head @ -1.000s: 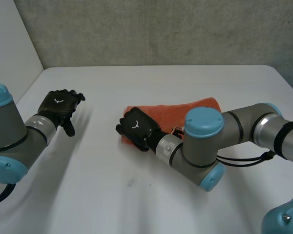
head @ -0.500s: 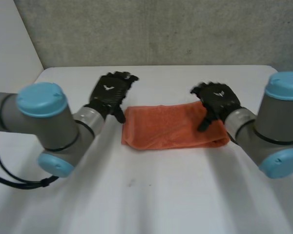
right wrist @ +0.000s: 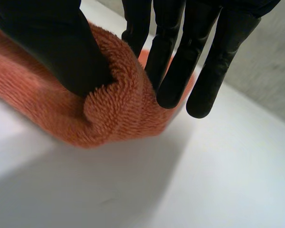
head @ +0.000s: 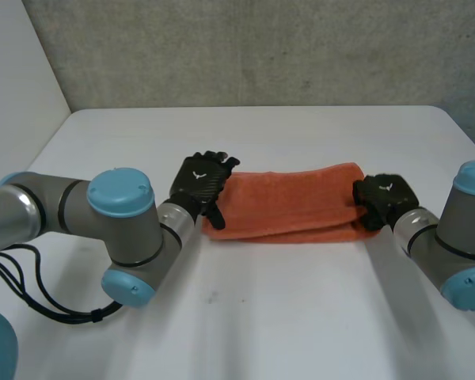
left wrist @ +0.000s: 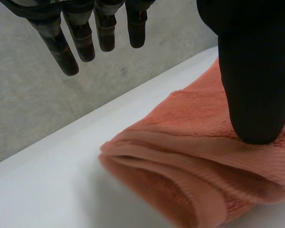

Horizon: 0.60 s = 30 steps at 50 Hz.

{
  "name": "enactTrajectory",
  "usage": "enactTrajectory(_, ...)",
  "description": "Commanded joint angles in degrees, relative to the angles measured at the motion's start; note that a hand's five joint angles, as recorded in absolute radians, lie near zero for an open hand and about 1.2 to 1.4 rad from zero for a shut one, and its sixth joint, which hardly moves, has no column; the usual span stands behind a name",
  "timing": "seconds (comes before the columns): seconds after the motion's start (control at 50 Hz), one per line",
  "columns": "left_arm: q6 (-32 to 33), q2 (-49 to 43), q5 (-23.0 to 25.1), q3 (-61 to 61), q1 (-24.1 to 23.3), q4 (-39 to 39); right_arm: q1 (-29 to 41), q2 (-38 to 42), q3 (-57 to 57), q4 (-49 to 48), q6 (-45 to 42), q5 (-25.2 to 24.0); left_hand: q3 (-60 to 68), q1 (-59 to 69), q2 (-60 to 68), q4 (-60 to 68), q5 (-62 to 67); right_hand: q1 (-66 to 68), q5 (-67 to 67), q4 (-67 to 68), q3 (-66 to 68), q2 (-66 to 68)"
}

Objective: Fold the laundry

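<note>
An orange towel (head: 289, 202), folded into a long strip, lies across the middle of the white table (head: 245, 317). My left hand (head: 202, 180) is at its left end with the fingers straight. In the left wrist view the thumb (left wrist: 254, 71) rests on top of the towel (left wrist: 190, 156) and the fingers (left wrist: 80, 33) hang free above the table. My right hand (head: 384, 198) is at the towel's right end. In the right wrist view its thumb (right wrist: 52, 42) and fingers (right wrist: 180, 61) pinch a bunched fold of the towel (right wrist: 114, 109).
A grey wall (head: 261, 47) runs behind the table's far edge. Both forearms reach in from the near corners, leaving bare tabletop between them in front of the towel.
The left hand has moved across from left of the towel to its left end. The right hand has slid off the top to the right end and closed on it. The towel lies about as long and wide as before.
</note>
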Motion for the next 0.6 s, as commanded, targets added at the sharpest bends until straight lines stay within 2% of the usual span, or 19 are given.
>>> enactTrajectory(0.02, 0.2, 4.9, -2.8, -4.2, 1.1, -0.5, 0.8, -1.9, -3.9, -1.9, -11.3, 0.7, 1.5, 1.2, 1.3, 1.3, 1.2, 25.9, 14.4, 11.8, 13.6, 12.4)
enactTrajectory(0.06, -0.1, 6.6, -2.9, -5.6, 1.6, -0.5, 2.6, -1.3, -6.6, -1.0, -13.5, 1.0, 1.3, 1.0, 1.2, 1.2, 1.1, 25.9, 14.4, 11.8, 13.6, 12.4)
enactTrajectory(0.1, -0.2, 10.4, -3.0, -8.8, 1.8, -0.5, 10.1, 1.2, -12.2, 1.1, -16.9, 1.5, 1.1, 0.8, 1.0, 1.0, 0.9, 25.9, 14.4, 11.8, 13.6, 12.4)
enactTrajectory(0.12, -0.2, 10.4, -3.0, -8.8, 1.8, -0.5, 10.1, 1.2, -12.2, 1.1, -16.9, 1.5, 1.1, 0.8, 1.0, 1.0, 0.9, 25.9, 14.4, 11.8, 13.6, 12.4)
enactTrajectory(0.16, -0.2, 12.3, -3.1, -10.2, 2.1, -0.4, 17.6, 4.6, -18.9, 2.8, -18.8, 1.0, 0.9, 0.7, 0.8, 0.8, 0.7, 25.9, 14.4, 11.8, 13.6, 12.4)
enactTrajectory(0.18, -0.3, 13.9, -3.1, -11.3, 2.4, -0.4, 17.6, 4.6, -18.9, 2.8, -18.8, 1.0, 0.9, 0.7, 0.8, 0.8, 0.7, 25.9, 14.4, 11.8, 13.6, 12.4)
enactTrajectory(0.26, -0.4, 17.6, -3.8, -14.2, 4.6, -0.3, 25.1, 9.8, -25.2, 4.2, -21.5, -0.8, 0.8, 0.5, 0.6, 0.7, 0.5, 25.9, 14.4, 11.8, 13.6, 12.4)
enactTrajectory(0.42, -0.6, 19.7, -6.3, -16.8, 8.1, -0.5, 32.0, 17.4, -26.7, 5.0, -24.5, -7.6, 0.6, 0.3, 0.5, 0.5, 0.4, 25.9, 14.4, 11.8, 13.6, 12.4)
enactTrajectory(0.5, -0.5, 19.7, -6.2, -17.1, 8.4, -0.5, 32.4, 17.2, -26.9, 5.4, -24.4, -7.0, 0.6, 0.3, 0.5, 0.5, 0.4, 25.9, 14.4, 11.8, 13.6, 12.4)
enactTrajectory(0.52, -0.6, 19.7, -6.1, -17.1, 8.4, -0.4, 32.4, 16.0, -26.9, 5.4, -24.0, -6.1, 0.6, 0.3, 0.5, 0.5, 0.4, 5.6, -5.9, -8.5, -6.6, -7.9)
enactTrajectory(0.54, -0.6, 19.7, -6.0, -17.1, 8.4, -0.4, 32.3, 13.6, -26.7, 5.4, -23.5, -4.6, 0.6, 0.3, 0.5, 0.5, 0.4, -26.7, -38.2, -40.8, -39.0, -40.2)
enactTrajectory(0.56, -0.6, 19.6, -5.9, -17.1, 8.5, -0.3, 32.3, 13.5, -26.7, 5.4, -23.4, -4.6, 0.4, 0.2, 0.3, 0.3, 0.2, -27.1, -38.5, -41.1, -39.3, -40.6)
enactTrajectory(0.58, -0.6, 19.6, -5.8, -16.6, 8.4, -0.1, 32.0, 10.7, -26.3, 5.3, -22.8, -2.4, -0.2, -0.5, -0.4, -0.3, -0.5, -44.1, -55.6, -58.2, -56.4, -57.6)
enactTrajectory(0.6, -0.6, 19.6, -5.8, -16.6, 8.4, -0.1, 32.0, 10.6, -26.3, 5.3, -22.8, -2.4, -0.2, -0.5, -0.4, -0.3, -0.5, -44.1, -55.6, -58.2, -56.4, -57.6)
